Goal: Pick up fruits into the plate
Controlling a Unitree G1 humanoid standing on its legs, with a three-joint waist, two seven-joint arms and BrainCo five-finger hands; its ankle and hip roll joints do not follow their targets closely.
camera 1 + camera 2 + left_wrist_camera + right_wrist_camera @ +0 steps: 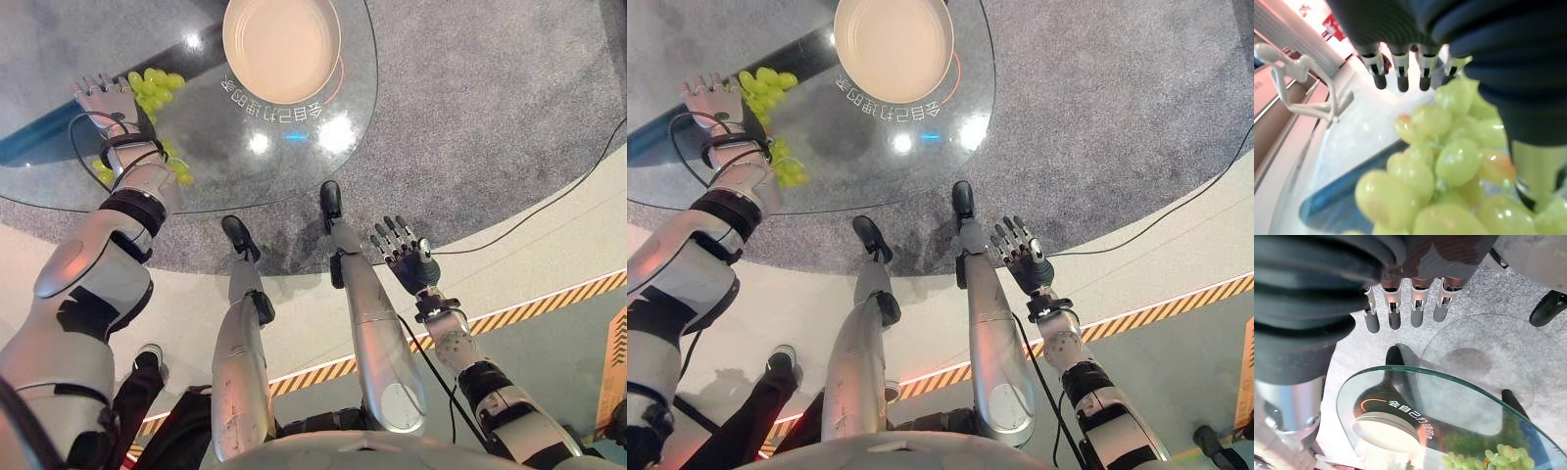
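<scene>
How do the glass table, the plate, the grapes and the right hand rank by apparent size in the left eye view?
1. glass table
2. plate
3. grapes and right hand look about alike; the left hand hides part of the grapes, so their order is unsure.

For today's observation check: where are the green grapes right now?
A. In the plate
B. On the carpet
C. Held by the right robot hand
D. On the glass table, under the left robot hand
D: the grapes lie on the glass table beneath the left robot hand, and the plate holds nothing.
</scene>
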